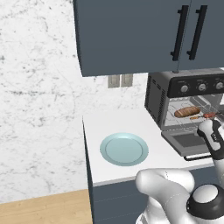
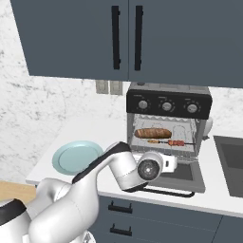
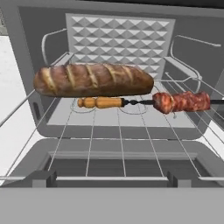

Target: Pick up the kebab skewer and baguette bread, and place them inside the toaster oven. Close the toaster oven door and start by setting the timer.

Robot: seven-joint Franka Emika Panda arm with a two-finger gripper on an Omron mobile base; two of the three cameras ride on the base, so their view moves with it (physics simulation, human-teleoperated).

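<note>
The hand (image 2: 173, 163) is open and empty, just above the lowered door (image 3: 112, 164). Ahead of it, skewer (image 3: 175, 102) and bread (image 3: 93, 80) already lie on the oven (image 2: 168, 124) rack. I think it should push the pulled-out rack back into the oven first.

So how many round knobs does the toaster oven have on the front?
3, all in one row on the black panel above the toaster oven's opening: a left knob, a middle knob and a right knob. None seems hidden.
</note>
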